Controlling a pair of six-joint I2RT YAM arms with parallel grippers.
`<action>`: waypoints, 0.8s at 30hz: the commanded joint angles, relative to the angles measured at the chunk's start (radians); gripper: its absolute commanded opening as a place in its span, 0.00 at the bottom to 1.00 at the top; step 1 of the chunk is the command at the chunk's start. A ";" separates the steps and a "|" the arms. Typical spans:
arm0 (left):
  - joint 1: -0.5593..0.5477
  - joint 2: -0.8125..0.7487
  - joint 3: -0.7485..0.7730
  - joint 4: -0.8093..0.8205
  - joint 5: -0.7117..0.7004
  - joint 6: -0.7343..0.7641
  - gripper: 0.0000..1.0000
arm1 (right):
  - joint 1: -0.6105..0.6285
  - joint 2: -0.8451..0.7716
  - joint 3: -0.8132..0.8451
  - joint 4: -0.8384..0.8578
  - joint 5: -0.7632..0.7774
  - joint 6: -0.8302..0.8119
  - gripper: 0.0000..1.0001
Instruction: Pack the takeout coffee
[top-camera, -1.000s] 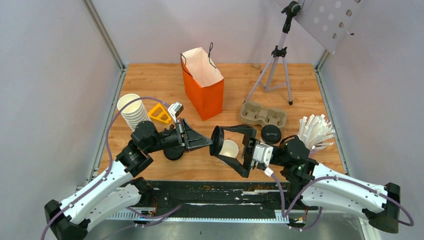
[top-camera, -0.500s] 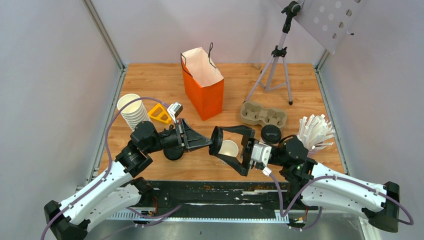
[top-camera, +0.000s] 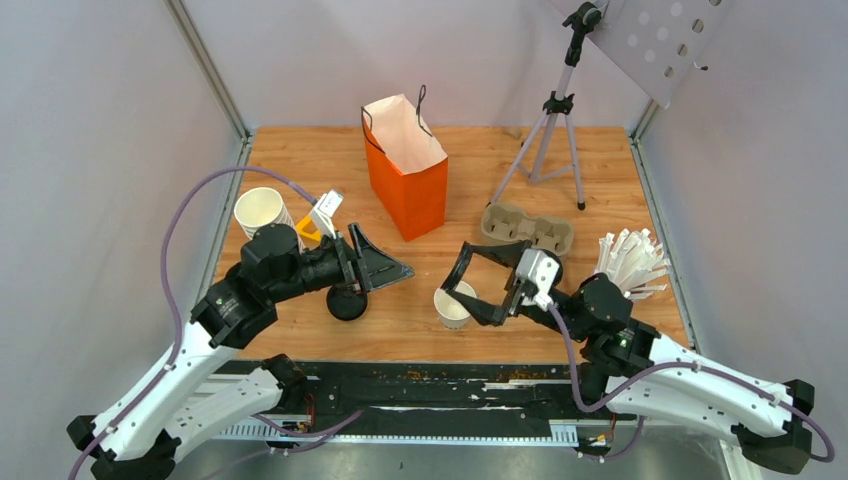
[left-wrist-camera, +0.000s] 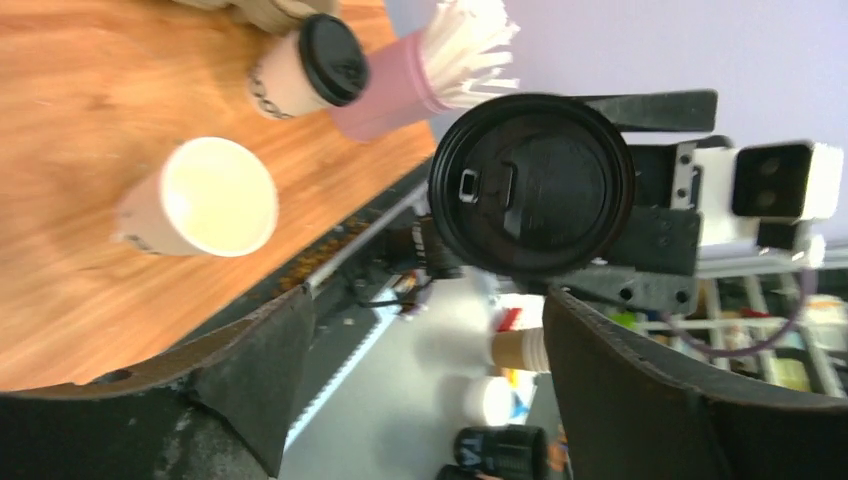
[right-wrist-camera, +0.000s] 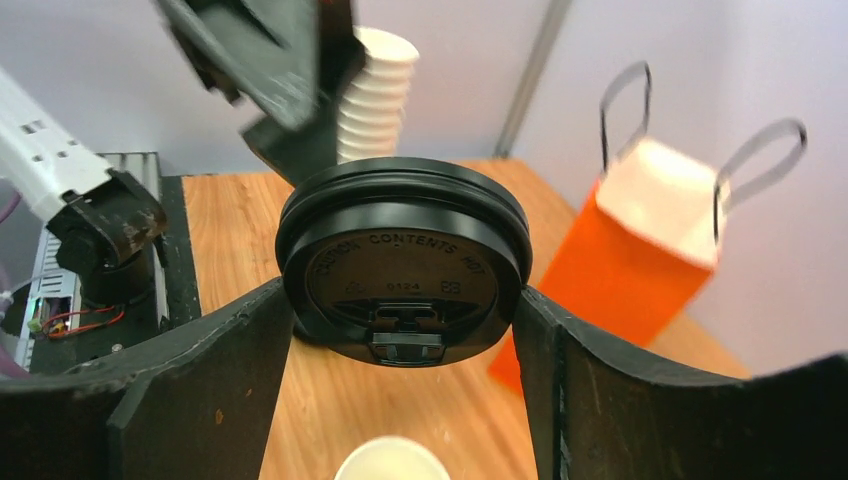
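The left hand (top-camera: 383, 262) has opened and drawn back from the lid (right-wrist-camera: 402, 260) toward its own side, its fingers now spread with nothing between them. The right hand (top-camera: 470, 282) has swung round and pinches that lid by its rim, tilted on edge. Just below it the open cup (top-camera: 452, 303) stands upright on the worktop (top-camera: 300, 160), so the lid must tip flat, a job for the nearer right arm. One capped cup (top-camera: 542, 268) waits behind, beside the carrier (top-camera: 527, 228).
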 joint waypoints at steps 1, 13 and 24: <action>0.000 0.002 0.109 -0.289 -0.157 0.248 0.95 | 0.004 -0.018 0.102 -0.336 0.283 0.275 0.67; 0.001 -0.147 0.023 -0.365 -0.229 0.474 1.00 | 0.005 0.445 0.617 -1.245 0.443 0.773 0.73; 0.001 -0.418 -0.067 -0.362 -0.220 0.485 1.00 | -0.015 0.742 0.837 -1.405 0.344 0.756 0.74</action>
